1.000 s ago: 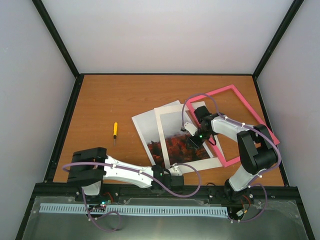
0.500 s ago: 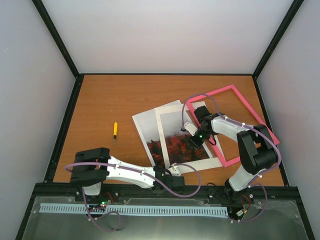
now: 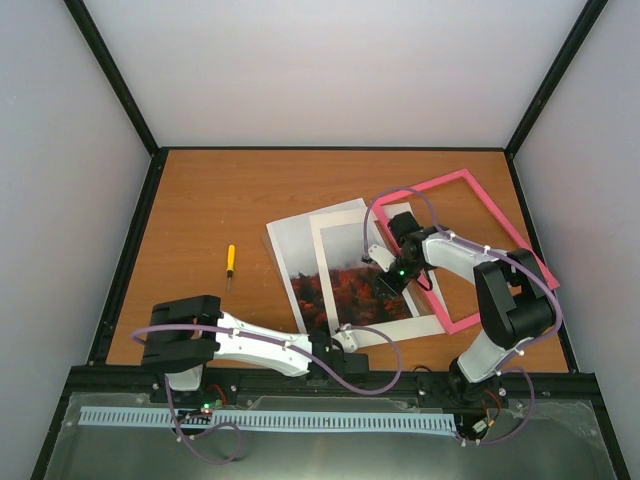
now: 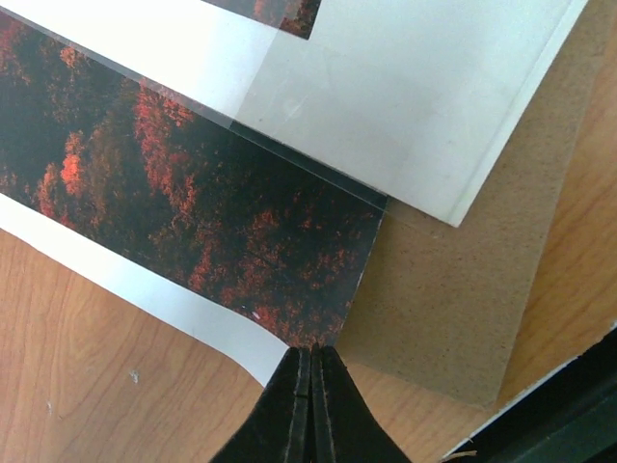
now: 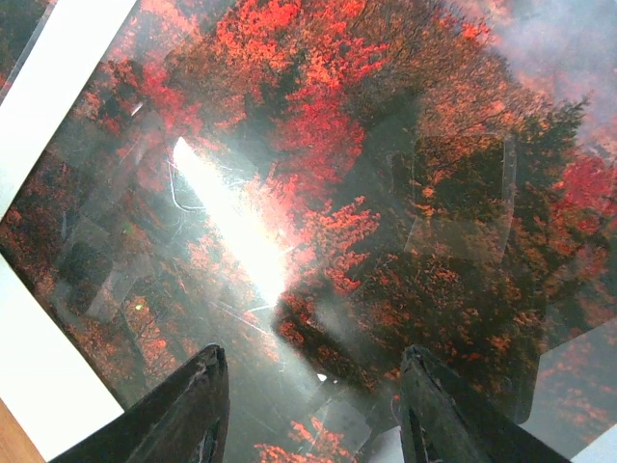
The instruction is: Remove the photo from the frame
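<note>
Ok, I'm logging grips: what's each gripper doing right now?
Left gripper: closed, pinching a corner of the paper print of red autumn trees.
Right gripper: open, holding nothing, over the clear glass pane.

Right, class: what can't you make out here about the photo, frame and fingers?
Left wrist: whether the shut left fingers pinch the photo corner; tips hide it.
Top view: part of the frame, covered by the right arm.
Right wrist: whether right fingers touch the glass; glare blurs it.

The photo [image 3: 298, 270] lies mid-bench [image 3: 220, 200] by the near edge, partly under the mat [image 3: 340, 218]. The frame [image 3: 420, 185] lies rightward and the screwdriver [image 3: 229, 262] leftward.
</note>
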Tool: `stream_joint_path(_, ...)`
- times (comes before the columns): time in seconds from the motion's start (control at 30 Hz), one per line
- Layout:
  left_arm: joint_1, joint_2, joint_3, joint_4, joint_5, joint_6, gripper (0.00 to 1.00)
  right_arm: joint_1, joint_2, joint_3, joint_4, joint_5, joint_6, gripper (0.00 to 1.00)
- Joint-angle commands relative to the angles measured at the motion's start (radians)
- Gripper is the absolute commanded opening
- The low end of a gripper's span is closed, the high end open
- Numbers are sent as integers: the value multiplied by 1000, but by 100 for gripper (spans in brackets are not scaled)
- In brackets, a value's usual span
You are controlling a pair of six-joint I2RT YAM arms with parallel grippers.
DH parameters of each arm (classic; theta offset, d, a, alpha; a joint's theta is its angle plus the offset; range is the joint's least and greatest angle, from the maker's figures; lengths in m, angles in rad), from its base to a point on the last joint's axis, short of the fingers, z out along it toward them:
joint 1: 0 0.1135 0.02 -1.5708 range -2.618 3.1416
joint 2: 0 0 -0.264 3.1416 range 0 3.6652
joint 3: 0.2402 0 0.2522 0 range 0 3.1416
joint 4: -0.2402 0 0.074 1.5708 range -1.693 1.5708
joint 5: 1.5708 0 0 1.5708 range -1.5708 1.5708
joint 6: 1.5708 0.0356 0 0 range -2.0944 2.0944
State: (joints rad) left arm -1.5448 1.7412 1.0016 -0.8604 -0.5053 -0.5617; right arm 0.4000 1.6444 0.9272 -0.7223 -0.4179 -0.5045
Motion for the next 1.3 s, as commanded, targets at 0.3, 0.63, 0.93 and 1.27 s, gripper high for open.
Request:
stream_joint_path(0.3,11,-77,8,-44,-65,-19,13,7,-1,-10,-8,2,-2,49)
stream_joint_path(0.63,204,-364,4,-170,7,-561,73,7,11,-5,-11,1,-5,49)
stream_joint_path(0.93,383,-840,-427,325,273,-713,69,7,10,-4,-14,-3,-12,49)
stream_joint_path(1.27,448,-835,-562,538,363,-768,70,7,15,-4,-19,-3,-13,49)
